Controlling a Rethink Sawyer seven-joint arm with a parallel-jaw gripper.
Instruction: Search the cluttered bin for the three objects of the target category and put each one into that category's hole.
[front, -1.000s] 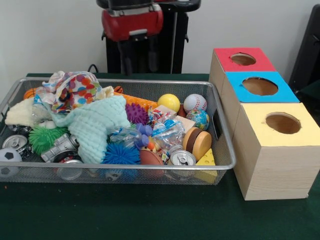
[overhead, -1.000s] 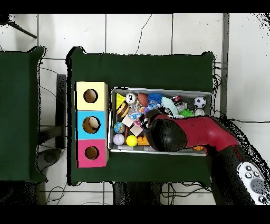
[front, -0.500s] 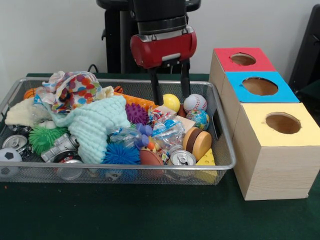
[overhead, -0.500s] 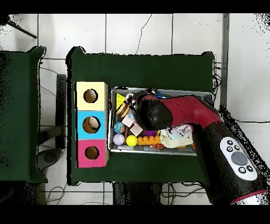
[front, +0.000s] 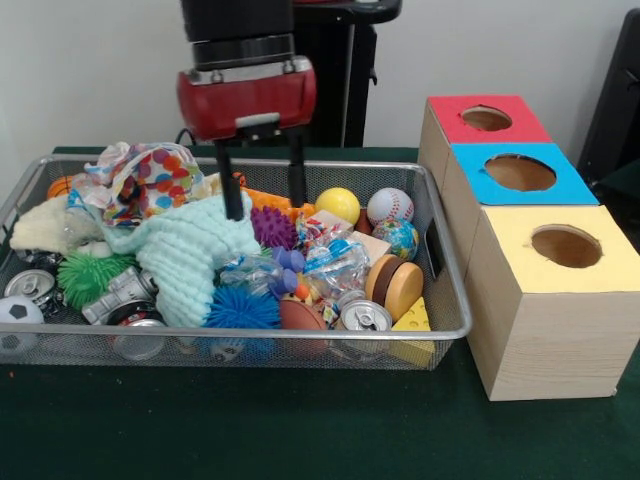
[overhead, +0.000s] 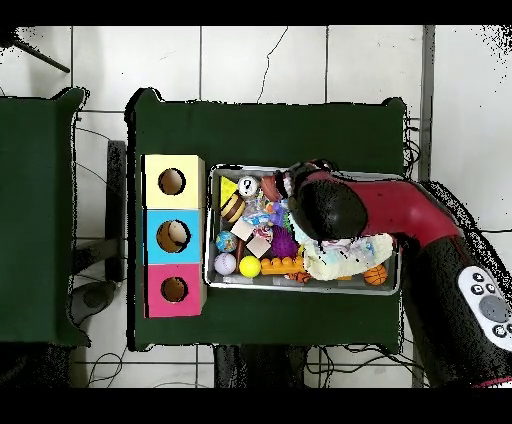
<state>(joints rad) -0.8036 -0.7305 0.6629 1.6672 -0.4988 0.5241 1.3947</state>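
Your gripper (front: 262, 196) hangs open over the wire bin (front: 440, 255); below it lies a mint cloth (front: 190, 250). Right of it stand three holed boxes (front: 545, 300).

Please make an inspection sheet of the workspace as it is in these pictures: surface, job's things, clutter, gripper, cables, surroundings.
Surface: green table cover, bare in front of the bin.
Job's things: wire mesh bin heaped full; three boxes with holes, red, blue, yellow.
Clutter: aqua knitted cloth, yellow ball, baseball, drink can, cheese wedge.
Gripper: gripper open, fingertips low above the cloth and a purple spiky ball.
Cables: cables on the floor.
Surroundings: white tiled floor.
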